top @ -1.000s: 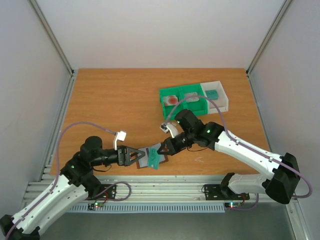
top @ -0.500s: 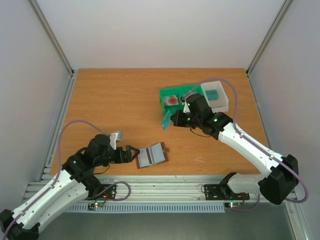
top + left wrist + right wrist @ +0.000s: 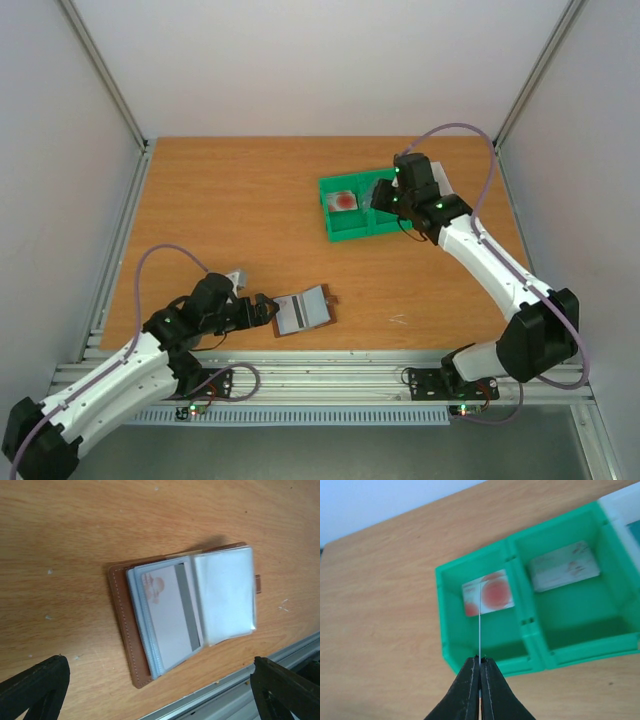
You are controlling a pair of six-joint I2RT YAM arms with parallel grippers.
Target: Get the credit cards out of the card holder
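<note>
Lab rig: white enclosure walls [image 3: 300, 60], aluminium rails [image 3: 340, 372].

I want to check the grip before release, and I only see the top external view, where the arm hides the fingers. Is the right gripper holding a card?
Observer: Yes. In the right wrist view the right gripper is shut on a thin card, seen edge-on.
Operator: What is it aimed at?
Observer: The white bin to the right of the green tray, where a teal card lies flat.
Operator: Is the card holder empty?
Observer: No. The left wrist view shows a striped card in one sleeve; the other looks empty.
</note>
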